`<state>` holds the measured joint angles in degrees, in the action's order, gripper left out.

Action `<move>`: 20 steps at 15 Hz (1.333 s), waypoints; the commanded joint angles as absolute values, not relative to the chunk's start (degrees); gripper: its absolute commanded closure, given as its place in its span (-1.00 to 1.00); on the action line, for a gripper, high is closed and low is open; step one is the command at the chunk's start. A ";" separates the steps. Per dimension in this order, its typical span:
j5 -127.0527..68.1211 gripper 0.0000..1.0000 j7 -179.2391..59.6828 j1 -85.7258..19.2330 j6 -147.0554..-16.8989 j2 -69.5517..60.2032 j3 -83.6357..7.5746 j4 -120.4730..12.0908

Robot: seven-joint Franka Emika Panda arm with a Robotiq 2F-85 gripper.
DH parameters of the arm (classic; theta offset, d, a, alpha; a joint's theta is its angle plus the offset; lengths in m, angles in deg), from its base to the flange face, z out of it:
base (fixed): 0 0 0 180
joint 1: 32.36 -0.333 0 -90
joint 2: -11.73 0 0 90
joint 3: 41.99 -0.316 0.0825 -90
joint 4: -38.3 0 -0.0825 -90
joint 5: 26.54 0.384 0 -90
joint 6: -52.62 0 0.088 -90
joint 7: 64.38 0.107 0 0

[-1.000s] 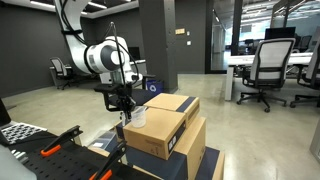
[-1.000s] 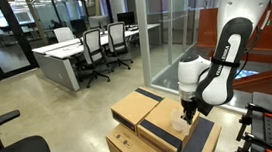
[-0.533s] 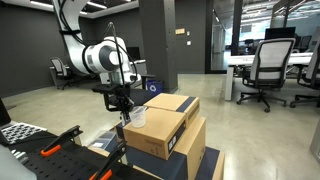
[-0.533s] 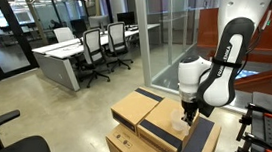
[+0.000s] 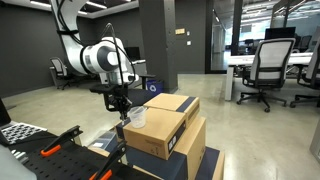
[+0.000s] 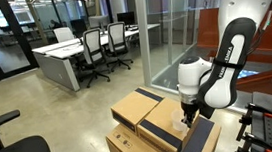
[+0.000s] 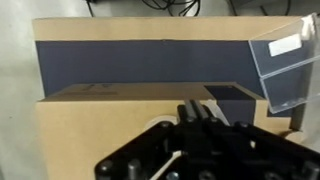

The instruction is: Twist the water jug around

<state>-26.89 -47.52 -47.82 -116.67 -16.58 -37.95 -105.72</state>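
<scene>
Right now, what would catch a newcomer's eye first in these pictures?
The white arm, its shut gripper hanging over stacked cardboard boxes, dominates both exterior views. A small translucent jug sits at a top corner of the boxes beside the gripper, not held. Office chairs stand at desks behind.

I see the water jug (image 5: pixel 137 117) standing on the nearer cardboard box (image 5: pixel 158 137), at its corner, with my end effector (image 5: pixel 122 111) just beside it. A second box (image 5: pixel 176 102) sits behind, and an office chair (image 5: pixel 268 66) well beyond.
</scene>
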 commanded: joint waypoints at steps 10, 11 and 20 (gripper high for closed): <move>-27.14 0.87 -48.52 -49.55 -119.73 -16.06 -37.47 -106.52; -27.13 0.87 -48.45 -49.75 -119.82 -16.08 -37.44 -106.49; -26.86 0.87 -48.36 -50.52 -119.75 -16.60 -37.54 -105.37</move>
